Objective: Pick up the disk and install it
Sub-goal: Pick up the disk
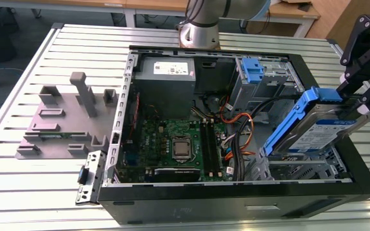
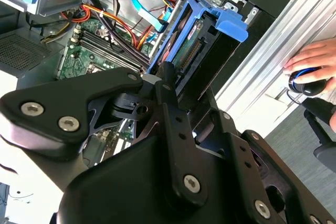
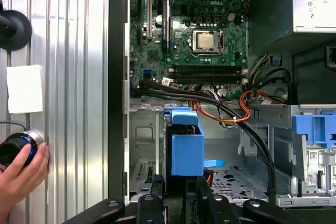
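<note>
gripper [image 1: 360, 107] closed on the disk [image 1: 320, 127]
it is seen at the exterior view's right, with jaws pressed onto the tilted disk.

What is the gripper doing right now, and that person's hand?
Gripper: shut on the disk, held tilted above the case.
Person's hand: resting on a small round knob.

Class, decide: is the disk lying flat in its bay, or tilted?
Tilted. In the exterior view the disk leans steeply, its lower end down in the case, its upper end raised in the jaws.
</note>
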Motion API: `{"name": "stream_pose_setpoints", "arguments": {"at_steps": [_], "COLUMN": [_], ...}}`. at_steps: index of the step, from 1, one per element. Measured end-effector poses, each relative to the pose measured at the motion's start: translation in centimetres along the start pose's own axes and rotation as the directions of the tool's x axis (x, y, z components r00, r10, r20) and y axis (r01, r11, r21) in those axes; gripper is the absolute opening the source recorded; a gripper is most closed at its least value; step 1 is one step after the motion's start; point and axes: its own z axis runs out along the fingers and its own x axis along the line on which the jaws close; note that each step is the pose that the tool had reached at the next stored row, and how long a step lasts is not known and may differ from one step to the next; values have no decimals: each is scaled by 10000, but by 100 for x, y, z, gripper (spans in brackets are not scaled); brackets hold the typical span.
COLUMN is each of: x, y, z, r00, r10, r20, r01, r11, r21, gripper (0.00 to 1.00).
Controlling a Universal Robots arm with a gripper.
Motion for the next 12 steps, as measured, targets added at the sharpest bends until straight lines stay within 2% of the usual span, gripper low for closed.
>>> {"name": "stream_pose_setpoints", "arguments": {"at_steps": [6, 7, 9, 12], "x": [0, 0, 0, 0], "y": [0, 0, -1, 0], "z": [4, 8, 13, 15], "r00": [10000, 10000, 9999, 9999], "r10": [0, 0, 2, 3], "r20": [1, -11, -105, -122], "r01": [0, 0, -2, -3], "r11": [10000, 10000, 10000, 10000], "r21": [0, 0, 2, 2], "gripper": [35, 35, 35, 35]}}
